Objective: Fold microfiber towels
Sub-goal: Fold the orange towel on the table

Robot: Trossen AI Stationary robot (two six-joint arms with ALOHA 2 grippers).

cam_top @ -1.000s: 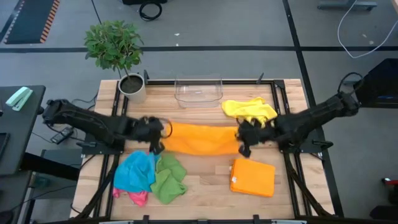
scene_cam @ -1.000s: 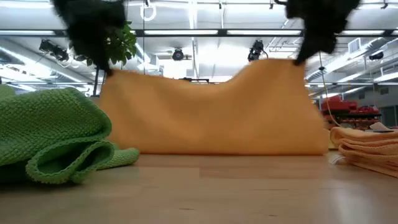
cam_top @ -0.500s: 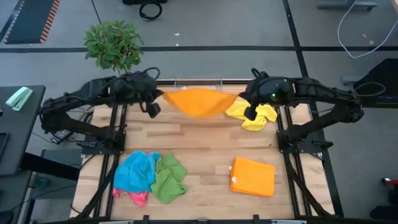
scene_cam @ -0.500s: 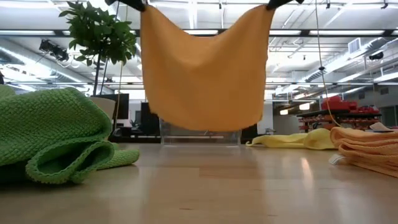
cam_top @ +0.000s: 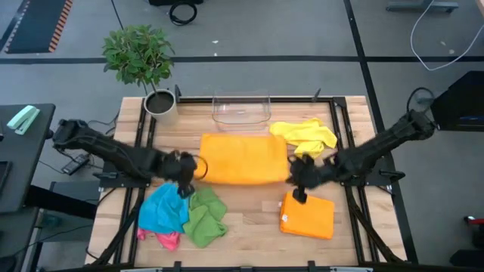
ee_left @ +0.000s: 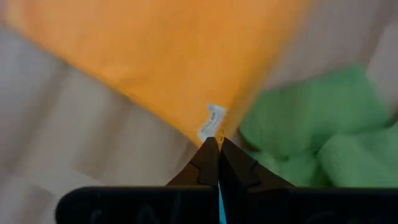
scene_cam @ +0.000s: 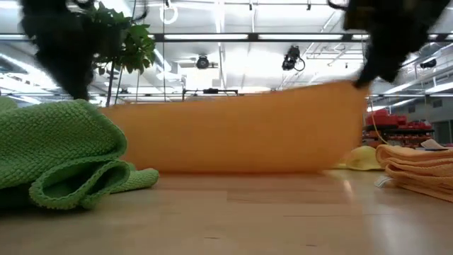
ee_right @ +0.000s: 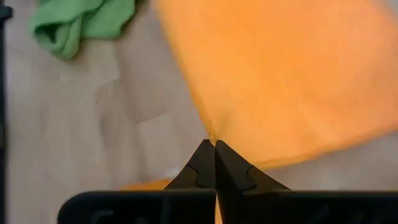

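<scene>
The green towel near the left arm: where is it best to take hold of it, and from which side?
Probably the green towel is best pinched from above at its raised upper fold, near the left gripper. It lies crumpled against the blue towel, so no flat corner shows.

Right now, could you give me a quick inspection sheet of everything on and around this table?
Surface: wooden table, framed by dark rails.
Job's things: big orange towel spread in the middle; folded orange towel; yellow towel crumpled; blue towel, green towel and pink towel heaped together.
Clutter: clear plastic bin; potted plant.
Grippers: left gripper shut on the big orange towel's corner; right gripper shut on the opposite corner.
Cables: black cable coil and pale cable on the floor.
Surroundings: grey floor; large lit room behind.
</scene>
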